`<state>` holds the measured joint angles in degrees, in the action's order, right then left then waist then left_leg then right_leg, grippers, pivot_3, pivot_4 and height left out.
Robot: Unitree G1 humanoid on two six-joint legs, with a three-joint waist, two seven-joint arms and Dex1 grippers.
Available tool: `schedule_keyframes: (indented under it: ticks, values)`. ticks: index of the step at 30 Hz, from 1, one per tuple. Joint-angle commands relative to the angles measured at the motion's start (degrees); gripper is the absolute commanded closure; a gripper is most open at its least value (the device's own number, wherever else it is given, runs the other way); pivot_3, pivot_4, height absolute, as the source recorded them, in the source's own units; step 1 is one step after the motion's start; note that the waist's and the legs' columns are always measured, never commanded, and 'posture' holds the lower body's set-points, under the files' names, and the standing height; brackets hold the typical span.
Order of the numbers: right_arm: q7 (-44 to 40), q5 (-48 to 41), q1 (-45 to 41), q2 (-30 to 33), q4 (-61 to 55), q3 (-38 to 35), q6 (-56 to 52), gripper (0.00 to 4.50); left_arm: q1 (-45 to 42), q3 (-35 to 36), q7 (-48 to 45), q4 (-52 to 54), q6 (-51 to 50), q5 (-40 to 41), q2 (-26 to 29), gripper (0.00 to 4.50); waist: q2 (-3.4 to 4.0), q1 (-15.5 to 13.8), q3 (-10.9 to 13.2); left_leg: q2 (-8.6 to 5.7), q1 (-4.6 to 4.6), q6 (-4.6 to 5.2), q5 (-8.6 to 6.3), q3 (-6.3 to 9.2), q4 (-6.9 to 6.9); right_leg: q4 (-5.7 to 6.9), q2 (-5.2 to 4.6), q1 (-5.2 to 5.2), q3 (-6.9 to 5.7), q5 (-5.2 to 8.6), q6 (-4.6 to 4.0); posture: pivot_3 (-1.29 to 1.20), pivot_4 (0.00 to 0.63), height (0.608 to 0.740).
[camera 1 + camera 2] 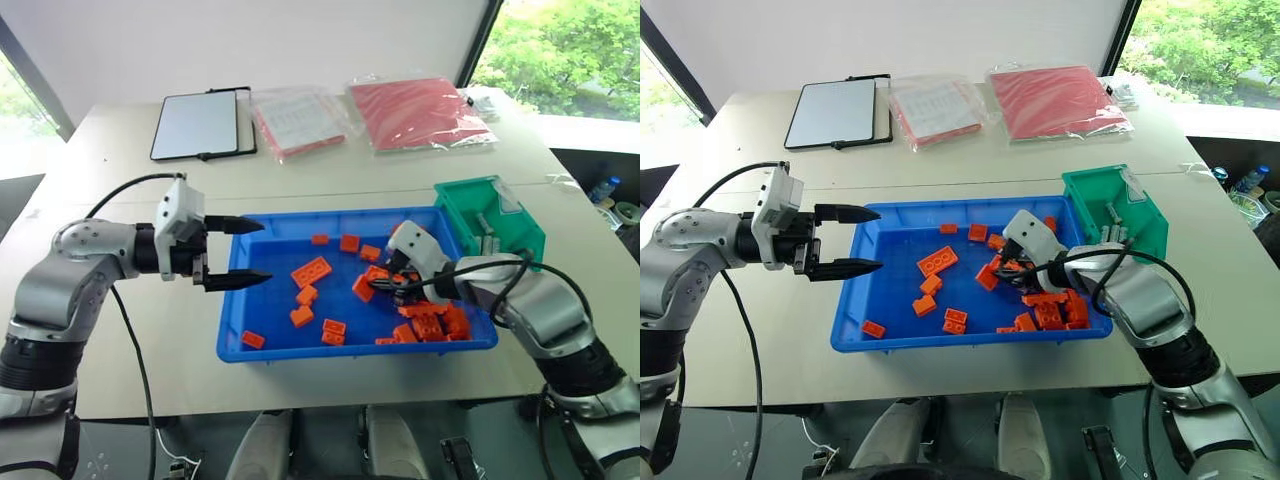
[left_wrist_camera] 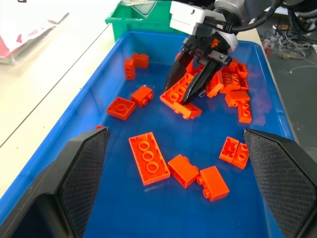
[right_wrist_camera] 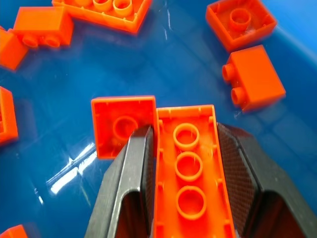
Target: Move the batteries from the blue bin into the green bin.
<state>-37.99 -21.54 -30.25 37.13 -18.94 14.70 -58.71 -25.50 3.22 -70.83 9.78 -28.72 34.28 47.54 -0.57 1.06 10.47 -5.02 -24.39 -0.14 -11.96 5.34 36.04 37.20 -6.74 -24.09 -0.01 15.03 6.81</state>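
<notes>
Right wrist view puts the right gripper [image 3: 185,163] with its two black fingers [image 3: 131,168] pressed against the long sides of an upturned orange brick [image 3: 190,178], three round sockets showing: clenched on the brick, not on a battery. A square orange brick [image 3: 116,124] lies hollow side up, touching the outer face of one finger. More bricks lie scattered on the blue floor around them.

From the head camera, this gripper [image 1: 392,283] reaches down into the right half of the blue bin [image 1: 268,351], at the edge of a heap of orange bricks [image 1: 432,322]. No battery can be made out among the bricks in the blue bin.

Left gripper [image 1: 240,252] hangs at the bin's left rim, pointing level across it, fingers spread wide and holding nothing.

Green bin [image 1: 460,208] stands touching the blue bin's far right corner; thin silver-grey batteries [image 1: 487,236] lie inside it.

Farther back on the table lie a tablet [image 1: 198,125] and two plastic bags [image 1: 300,118].
</notes>
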Motion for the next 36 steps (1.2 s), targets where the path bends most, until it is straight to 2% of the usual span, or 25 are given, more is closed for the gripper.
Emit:
schedule_keyframes:
  ticks: [1, 4, 9, 10, 13, 15, 17, 18, 19, 21, 22, 30, 36]
  values:
    - [2.5, -1.4, -4.9, -7.7, -1.8, 1.6, -2.1, 3.20, -0.9, 1.5, 0.0, 0.8, 0.4, 0.4, 0.5, 0.00, 0.00, 0.2, 0.0, 0.02, 0.00, 0.00, 0.00, 0.00, -0.02, 0.03, 0.03, -0.03, 0.01, 0.00, 0.00, 0.00, 0.150, 0.735]
    - [4.8, 1.1, -6.3, -12.7, 1.8, 4.0, -1.3, 3.20, -1.7, 1.0, 0.1, 0.5, 0.4, 0.3, 0.2, 0.00, 0.00, -0.2, 0.0, 0.02, 0.00, -0.01, 0.01, 0.04, -0.07, 0.10, 0.06, -0.11, 0.01, 0.00, -0.01, 0.00, 0.150, 0.735]
    - [5.9, 2.2, -7.3, -12.8, 2.6, 2.8, -2.1, 0.58, -2.3, 0.9, -0.3, -0.1, 0.4, 0.2, 0.3, 0.00, -0.01, -0.5, 0.0, -0.14, -0.02, -0.02, 0.00, 0.06, 0.08, 0.01, -0.04, 0.04, 0.00, -0.03, 0.02, 0.00, 0.150, 0.735]
    - [5.5, 1.8, -7.9, -11.5, 1.6, 1.1, -2.6, 0.22, -2.4, 0.9, -0.4, -0.3, 0.5, 0.1, 0.4, 0.00, -0.01, -0.4, 0.0, -0.14, -0.02, -0.02, 0.00, 0.05, 0.09, -0.01, -0.04, 0.05, 0.01, -0.04, 0.04, 0.00, 0.150, 0.735]
    - [0.9, -0.6, -9.5, -5.1, -1.0, -3.2, -3.3, 0.22, -2.6, 0.6, -0.6, -0.8, 0.7, -0.1, 0.3, 0.00, 0.00, -0.4, 0.0, -0.12, -0.02, -0.02, 0.00, 0.05, 0.04, 0.03, -0.03, -0.01, 0.01, -0.05, 0.06, 0.00, 0.150, 0.735]
    - [-8.3, -0.3, -9.9, 4.7, -0.8, -2.9, 2.2, 0.22, -2.7, 0.2, -0.6, -0.9, 0.8, -0.3, 0.0, 0.00, 0.03, -0.5, 0.0, -0.11, -0.02, -0.01, 0.00, 0.04, 0.00, 0.02, -0.02, -0.02, 0.00, -0.05, 0.06, 0.00, 0.150, 0.735]
    - [-16.7, 2.7, -9.3, 13.1, 2.0, -0.4, 11.1, 0.22, -2.9, -0.2, -0.7, -1.1, 1.0, -0.4, -0.3, 0.00, 0.00, -0.4, 0.0, -0.11, -0.02, 0.01, -0.02, 0.01, 0.01, -0.03, -0.03, 0.03, -0.05, -0.04, 0.09, 0.00, 0.150, 0.735]
    - [-19.5, 3.9, -9.0, 15.3, 3.3, 0.5, 15.0, 0.22, -3.0, -0.3, -0.7, -1.2, 1.0, -0.5, -0.5, 0.00, -0.04, -0.3, 0.0, -0.09, -0.01, 0.04, -0.03, -0.02, -0.01, -0.09, -0.02, 0.06, -0.06, -0.03, 0.09, 0.00, 0.150, 0.735]
    - [-25.4, 5.4, -7.3, 18.6, 4.2, 1.7, 23.1, 0.22, -3.3, -0.4, -0.7, -1.3, 1.0, -0.5, -0.6, 0.00, -0.06, 0.0, 0.0, -0.06, 0.01, 0.06, -0.05, -0.06, 0.00, -0.09, -0.01, 0.10, -0.06, -0.03, 0.10, 0.00, 0.150, 0.735]
    - [-35.0, 4.9, -4.8, 22.3, 4.4, 2.3, 31.6, 0.22, -3.8, -0.7, -0.8, -1.6, 1.1, -0.6, -0.9, 0.00, -0.06, 0.2, 0.0, -0.01, 0.04, 0.06, -0.05, -0.16, -0.03, -0.08, 0.00, 0.08, -0.03, -0.03, 0.11, 0.00, 0.150, 0.735]
    - [-37.0, 6.0, -4.5, 22.7, 5.0, 3.2, 34.5, 0.22, -4.0, -0.8, -0.9, -1.8, 1.2, -0.7, -1.0, 0.00, -0.07, 0.3, 0.0, 0.02, 0.04, 0.07, -0.05, -0.17, -0.04, -0.07, 0.02, 0.08, -0.04, -0.03, 0.11, 0.00, 0.150, 0.735]
    - [-35.1, 17.2, -6.0, 16.4, 12.8, 7.2, 46.4, 0.22, -4.1, -0.3, -0.8, -1.0, 0.6, -0.3, -0.6, 0.00, -0.08, 0.2, 0.1, 0.03, 0.03, 0.05, -0.04, -0.15, 0.06, 0.00, 0.01, 0.02, 0.02, -0.04, 0.10, 0.00, 0.150, 0.735]
    - [-36.2, 16.7, -8.0, 13.8, 16.9, 5.0, 44.1, 0.22, -3.2, 0.8, -0.4, 0.0, -0.1, 0.3, 0.4, 0.00, -0.08, -0.3, 0.1, 0.01, 0.01, 0.03, -0.04, -0.14, 0.07, 0.00, -0.01, 0.01, 0.03, -0.04, 0.09, 0.00, 0.150, 0.735]
